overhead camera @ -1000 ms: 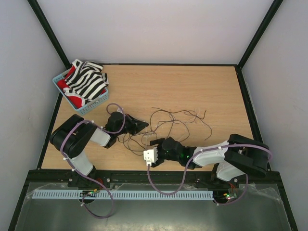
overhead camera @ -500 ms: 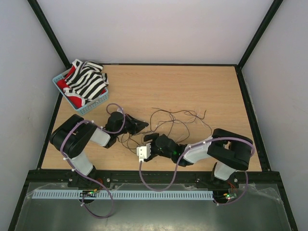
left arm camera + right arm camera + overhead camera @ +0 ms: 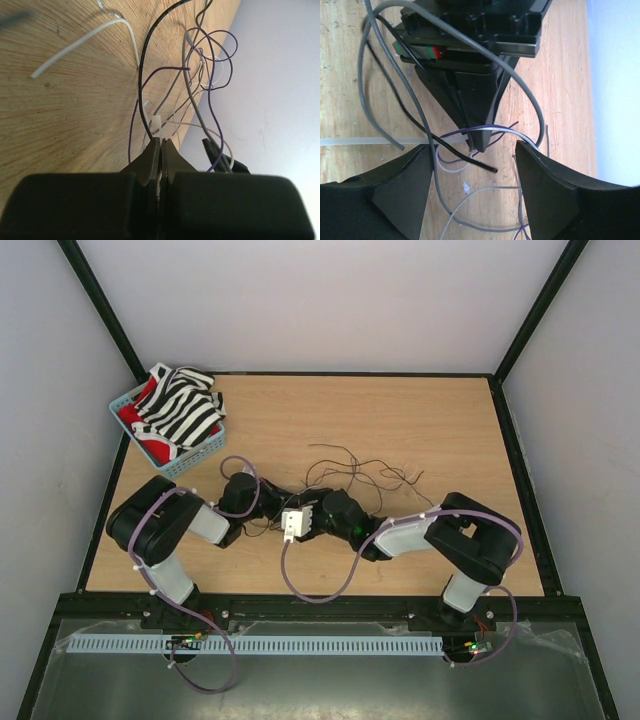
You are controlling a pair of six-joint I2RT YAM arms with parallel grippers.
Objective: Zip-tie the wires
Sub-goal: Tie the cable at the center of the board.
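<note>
Wires [image 3: 352, 472]: sprawling in a loose tangle mid-table, trailing from the middle off to the right, dark strands crossing pale ones. Left gripper [image 3: 161, 142]: clamping tight, tips pressing together on a thin white zip tie at the left end of the tangle. Right gripper [image 3: 474, 156]: gaping wide, gripping nothing, fingers [image 3: 405, 180] flanking the other claw's pointed tip, with grey, white and purple loops hanging in the gap. Meeting nose to nose just near of the middle of the table [image 3: 420, 410]. Far left: blue basket [image 3: 195, 462] sitting at the corner, holding a black-and-white striped cloth [image 3: 185, 410] over something red.
</note>
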